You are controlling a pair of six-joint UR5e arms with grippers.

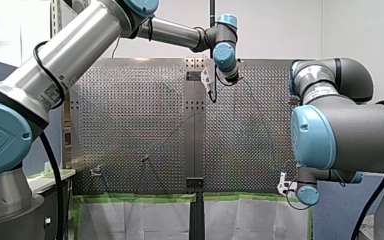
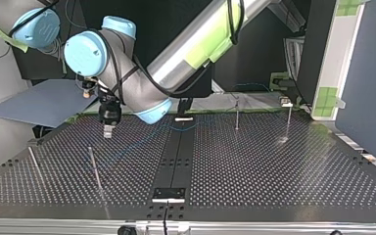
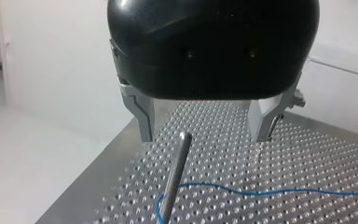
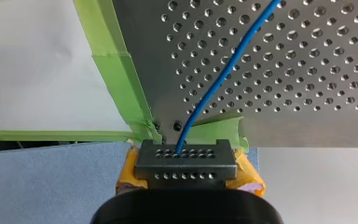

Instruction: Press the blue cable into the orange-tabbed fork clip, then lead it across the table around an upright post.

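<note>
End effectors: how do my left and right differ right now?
Left end effector is open and empty, a post ahead of it; right end effector is shut on the cable. Left shows metal fingers; right shows yellow pads. Both have black bodies.

A thin blue cable [image 3: 261, 191] is laid over the holed table [image 3: 307, 154] and is curled around the foot of a thin metal post [image 3: 177, 172] that is stood upright. Farther along, it is pulled straight and is held by the right gripper [image 4: 186, 161].
</note>
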